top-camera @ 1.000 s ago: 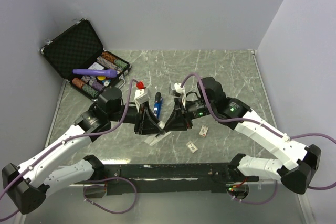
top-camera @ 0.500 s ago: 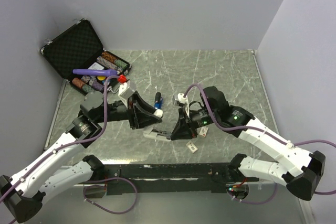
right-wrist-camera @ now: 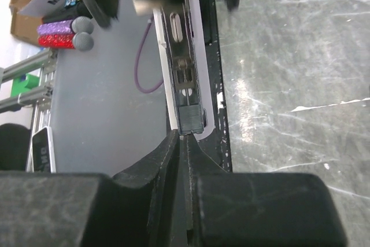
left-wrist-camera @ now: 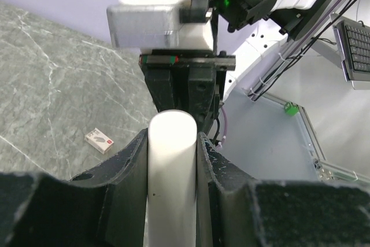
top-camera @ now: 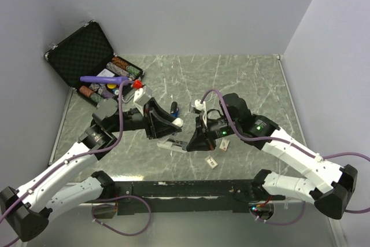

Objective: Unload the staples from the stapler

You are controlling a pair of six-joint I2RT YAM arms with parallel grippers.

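Observation:
A blue thing with a black end (top-camera: pixel 173 108) lies on the table behind my left gripper (top-camera: pixel 173 124). In the left wrist view that gripper (left-wrist-camera: pixel 172 137) is shut on the stapler's rounded white underside (left-wrist-camera: pixel 172 166). The stapler hangs open above the table. Its white tray (right-wrist-camera: pixel 199 56), with a metal channel, reaches toward my right gripper (top-camera: pixel 189 142). In the right wrist view that gripper (right-wrist-camera: pixel 185 137) has its fingers almost together, and their tips pinch the near end of the black slider block (right-wrist-camera: pixel 191 118). No staples are visible in the channel.
Two small staple boxes (top-camera: pixel 212 162) (top-camera: pixel 224 144) lie on the marble table right of the grippers; one also shows as a box (left-wrist-camera: pixel 99 140) in the left wrist view. An open black case (top-camera: pixel 78 50) with poker chips and a purple pen (top-camera: pixel 104 78) stands at the back left.
My left arm has lifted the stapler and turned it a little. My right gripper has moved only a little, and its jaws have narrowed onto the slider end.

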